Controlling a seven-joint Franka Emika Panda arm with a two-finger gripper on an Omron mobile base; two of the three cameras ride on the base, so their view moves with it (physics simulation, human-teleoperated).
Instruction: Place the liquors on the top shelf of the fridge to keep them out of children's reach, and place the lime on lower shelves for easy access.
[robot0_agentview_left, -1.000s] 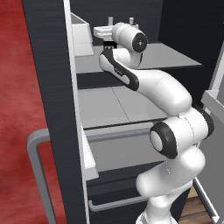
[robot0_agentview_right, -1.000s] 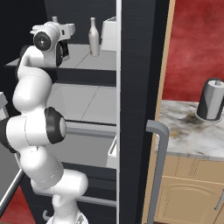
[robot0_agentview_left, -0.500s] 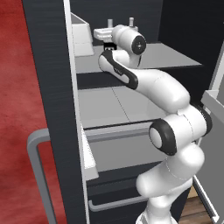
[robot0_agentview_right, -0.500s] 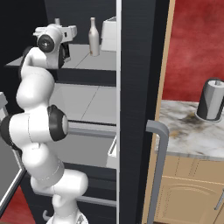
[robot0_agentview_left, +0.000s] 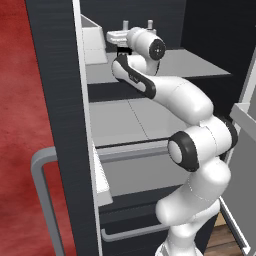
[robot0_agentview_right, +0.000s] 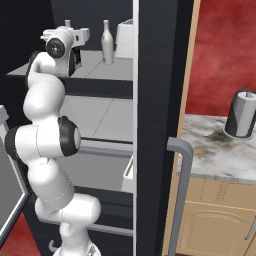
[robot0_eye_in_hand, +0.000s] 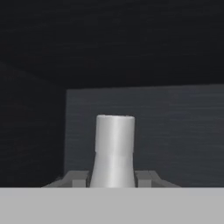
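The gripper (robot0_eye_in_hand: 113, 180) is closing tightly on a bottle: in the hand view, the white neck of the slim bottle (robot0_eye_in_hand: 113, 151) is rising between the two fingertips (robot0_eye_in_hand: 146, 178), which are pressing against it on either side at the lower centre of the frame. Behind the neck, the dark back wall of the fridge (robot0_eye_in_hand: 175, 127) is filling the background.

In the right base view, the arm is reaching to the upper left of the frame, and the hand is sitting over the top shelf (robot0_agentview_right: 95, 70). A second slim beige-brown bottle (robot0_agentview_right: 106, 42) is standing upright on that shelf, just to the right of the hand, at the top centre. The lower shelves (robot0_agentview_right: 100, 112) are lying beneath, in the middle of the frame.

In the left base view, the hand is sitting at the top centre, above the same top shelf (robot0_agentview_left: 200, 65). The fridge door handle (robot0_agentview_left: 42, 200) is showing at the lower left.

At the right of the right base view, a grey paper-towel roll (robot0_agentview_right: 241, 114) is standing on a marbled counter (robot0_agentview_right: 210, 155) above tan wooden cabinets (robot0_agentview_right: 215, 220), against a red wall (robot0_agentview_right: 225, 50).
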